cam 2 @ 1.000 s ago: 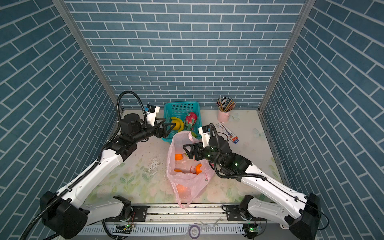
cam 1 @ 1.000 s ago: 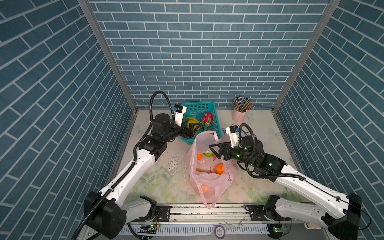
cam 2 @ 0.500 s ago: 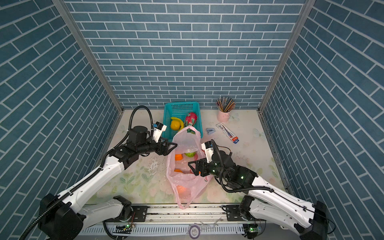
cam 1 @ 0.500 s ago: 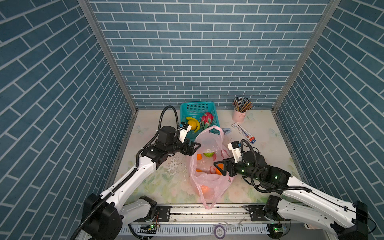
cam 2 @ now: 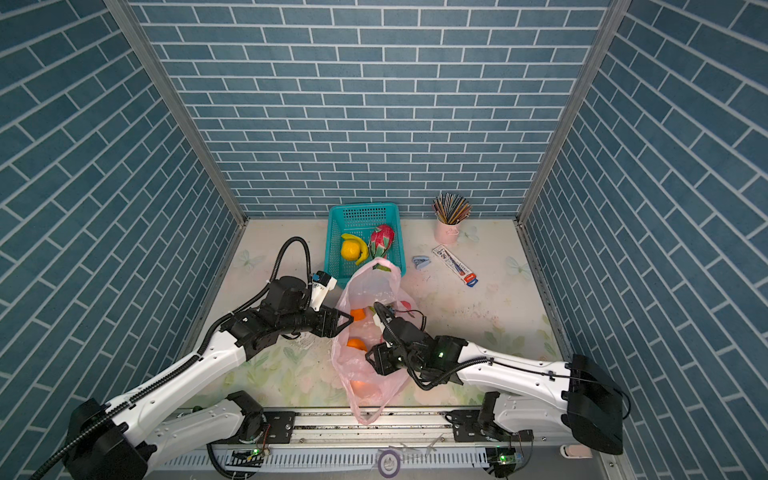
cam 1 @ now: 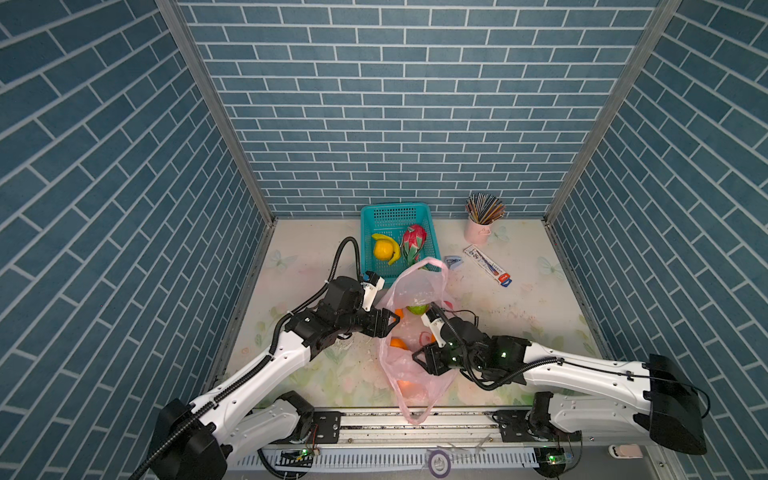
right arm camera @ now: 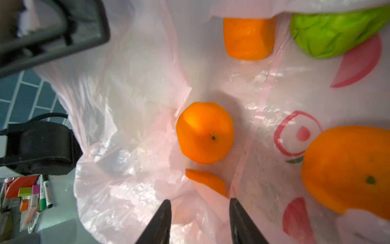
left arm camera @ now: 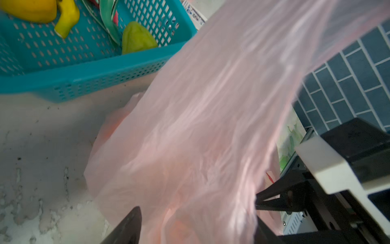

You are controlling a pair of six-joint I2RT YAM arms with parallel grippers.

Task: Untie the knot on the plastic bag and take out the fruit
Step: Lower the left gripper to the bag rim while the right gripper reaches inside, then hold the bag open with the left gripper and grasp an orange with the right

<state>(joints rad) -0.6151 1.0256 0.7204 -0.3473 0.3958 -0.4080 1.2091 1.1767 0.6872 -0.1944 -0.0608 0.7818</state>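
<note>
Pink, thin and see-through, the plastic bag (cam 1: 415,286) lies in the lower middle of both top views with its mouth open. One handle loop rises over the near corner of the teal basket (cam 1: 395,216), and the other loop reaches past the front edge of the table (cam 1: 316,257). Inside the bag the right wrist view shows three whole oranges (right arm camera: 204,133) and one green fruit (right arm camera: 333,31) (an orange sliver behind a fold may be a fourth). The basket, at upper centre by the back wall, holds four things. They are one yellow round fruit (cam 1: 382,250), one banana (cam 1: 395,250), one dragon fruit (cam 1: 414,244) and, in the left wrist view, one pale green fruit (left arm camera: 137,37). To its right, one pink cup (cam 1: 477,232) holds coloured sticks (cam 1: 484,205), too bunched to count. There are two grippers. The left gripper (cam 1: 390,323) sits at the bag's left rim, jaws wide, with film lying between them. The right gripper (right arm camera: 200,213) reaches into the mouth from the right, its jaws narrower but apart, around no fruit.
</note>
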